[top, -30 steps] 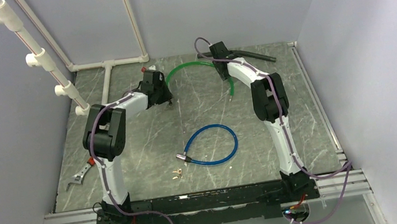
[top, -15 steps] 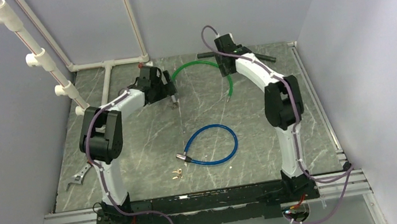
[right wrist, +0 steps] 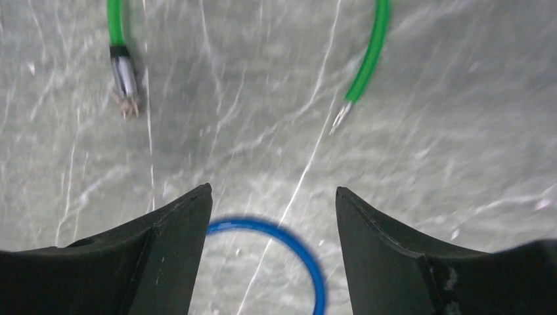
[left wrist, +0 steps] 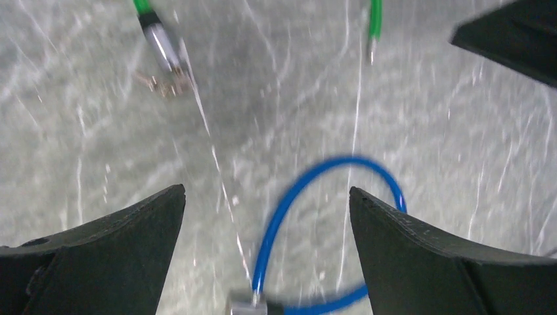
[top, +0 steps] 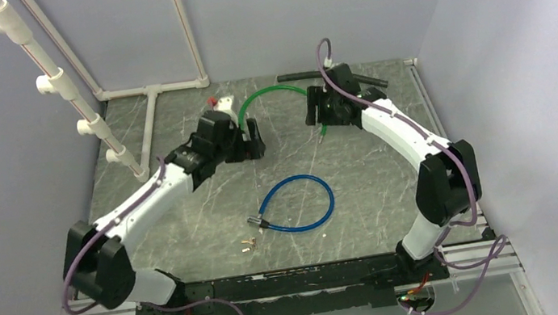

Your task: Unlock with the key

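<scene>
Your grey, marble-veined table top (top: 185,210) carries two thin, glossy cable locks. One is a blue plastic-coated cable loop (top: 331,197) that ends in a short metal barrel (top: 258,223). The other is a green cable (top: 271,88), curved in an arc farther back. The small metal keys (top: 250,245) lie flat on the table near the blue loop's barrel, and nothing touches them. Your left gripper (left wrist: 266,190) hangs above the table. Its dark, wedge-shaped fingers are spread wide with nothing between them. Your right gripper (right wrist: 273,189) is spread wide too and grasps nothing.
</scene>
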Controlling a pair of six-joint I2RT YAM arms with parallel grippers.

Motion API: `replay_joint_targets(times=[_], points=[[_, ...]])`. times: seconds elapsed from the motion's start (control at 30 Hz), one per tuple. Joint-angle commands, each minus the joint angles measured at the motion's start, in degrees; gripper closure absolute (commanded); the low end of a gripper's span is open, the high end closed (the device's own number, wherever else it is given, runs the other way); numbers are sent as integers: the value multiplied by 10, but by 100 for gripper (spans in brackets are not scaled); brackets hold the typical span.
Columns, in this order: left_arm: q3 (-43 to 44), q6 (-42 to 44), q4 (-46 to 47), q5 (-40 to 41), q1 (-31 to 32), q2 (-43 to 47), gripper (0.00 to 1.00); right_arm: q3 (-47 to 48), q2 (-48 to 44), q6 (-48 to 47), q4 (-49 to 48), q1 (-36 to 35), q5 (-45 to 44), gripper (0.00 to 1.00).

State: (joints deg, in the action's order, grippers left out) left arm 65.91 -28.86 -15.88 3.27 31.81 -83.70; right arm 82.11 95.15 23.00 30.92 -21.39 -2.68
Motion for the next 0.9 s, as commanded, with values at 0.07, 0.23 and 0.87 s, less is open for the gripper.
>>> replay_joint_targets(times=[0.07, 0.23, 0.87], points=[[-65, 18, -133, 54, 52, 133, 2, -91, -51, 130, 2, -72, 32, 30], [-106, 13, -188, 94, 56, 247, 4, -107, -45, 291, 65, -174, -70, 35], [-82, -29, -387, 273, 58, 387, 12, -104, 34, 164, -7, -463, -50, 53]])
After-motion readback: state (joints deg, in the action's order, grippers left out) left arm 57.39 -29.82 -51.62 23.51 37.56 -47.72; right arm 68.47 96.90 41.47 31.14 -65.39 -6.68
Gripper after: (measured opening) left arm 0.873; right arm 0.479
